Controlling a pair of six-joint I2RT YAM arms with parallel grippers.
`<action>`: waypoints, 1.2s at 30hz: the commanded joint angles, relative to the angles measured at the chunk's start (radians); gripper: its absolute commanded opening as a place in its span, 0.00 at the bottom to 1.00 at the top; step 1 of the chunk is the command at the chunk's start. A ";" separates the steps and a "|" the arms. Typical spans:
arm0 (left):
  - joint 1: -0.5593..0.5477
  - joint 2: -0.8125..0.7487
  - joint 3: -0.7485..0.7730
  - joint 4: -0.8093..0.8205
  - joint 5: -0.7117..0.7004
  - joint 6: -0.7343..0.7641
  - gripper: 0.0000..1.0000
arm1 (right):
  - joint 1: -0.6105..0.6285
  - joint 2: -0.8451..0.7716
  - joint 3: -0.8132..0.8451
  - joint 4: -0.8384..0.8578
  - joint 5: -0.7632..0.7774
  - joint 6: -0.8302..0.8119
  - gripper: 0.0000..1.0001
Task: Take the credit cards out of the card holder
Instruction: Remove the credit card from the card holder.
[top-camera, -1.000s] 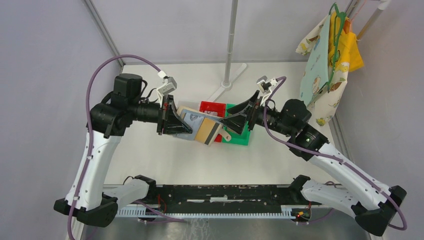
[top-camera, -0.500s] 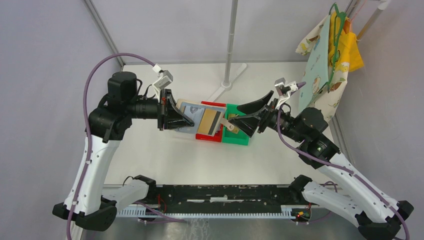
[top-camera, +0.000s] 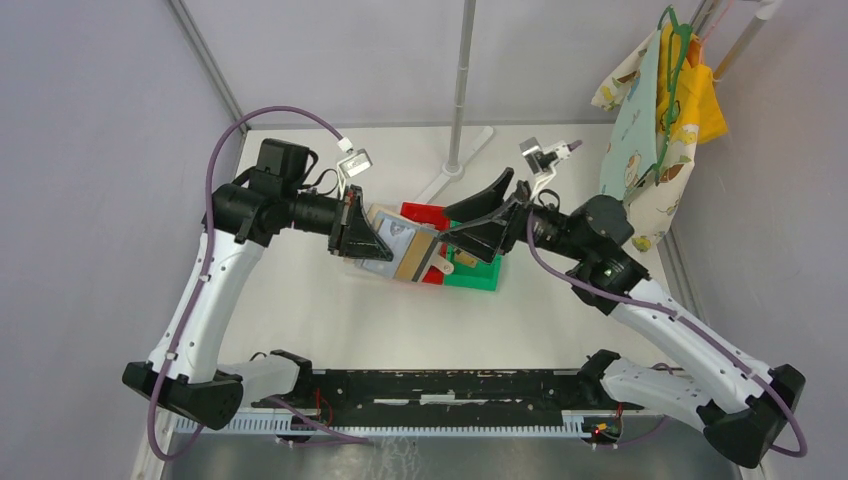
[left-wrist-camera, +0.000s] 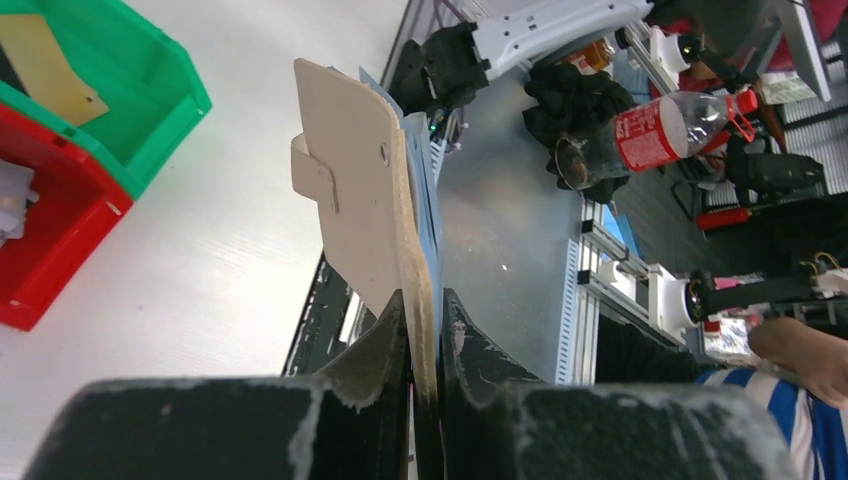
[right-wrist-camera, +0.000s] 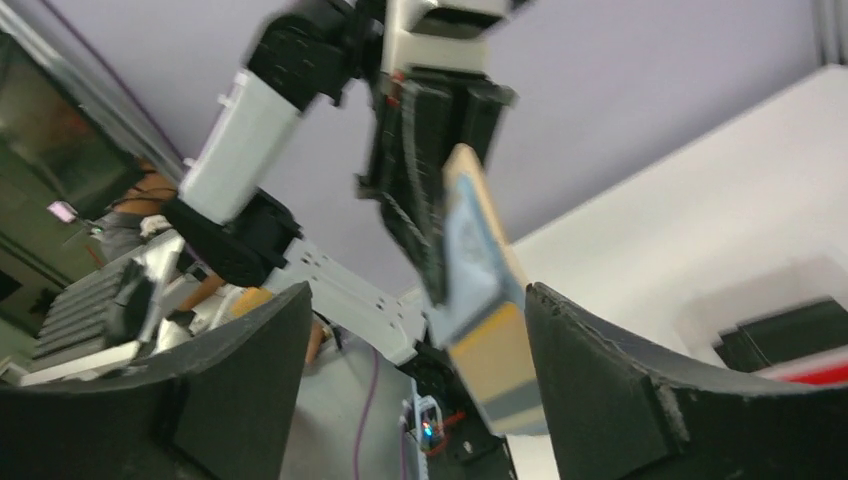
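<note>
While it's up off the desk (top-camera: 330, 310), card holder (top-camera: 385, 240): clamped edge-on in the left end effector (left-wrist-camera: 425, 330), by the red bin (top-camera: 420, 214) and green bin (top-camera: 480, 275).
Gold credit card (top-camera: 418, 260): dark stripe, poking out of the holder.
Right end effector (top-camera: 445, 228): spread wide around that card, not gripping it.

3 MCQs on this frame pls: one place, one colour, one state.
1. Where is the card holder? A clamped in the left end effector B flat on the table C inside a bin
2. Colour of the bin beside the red bin? A blue B green C yellow
3. Right end effector is: A open B shut on a card C shut on a bin
Key: 1A, left wrist view shows its fingers pinching it; 2B, the green bin sits next to the red; 3A, its fingers stand wide apart.
</note>
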 joint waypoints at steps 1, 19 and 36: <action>0.001 0.002 0.086 -0.139 0.154 0.162 0.02 | 0.000 0.021 0.064 -0.150 0.044 -0.191 0.88; -0.001 0.022 0.082 -0.239 0.253 0.222 0.08 | 0.138 0.207 0.131 -0.017 -0.205 -0.197 0.61; 0.000 -0.013 0.122 -0.004 0.308 0.024 0.03 | 0.119 -0.027 -0.251 0.223 0.009 -0.044 0.92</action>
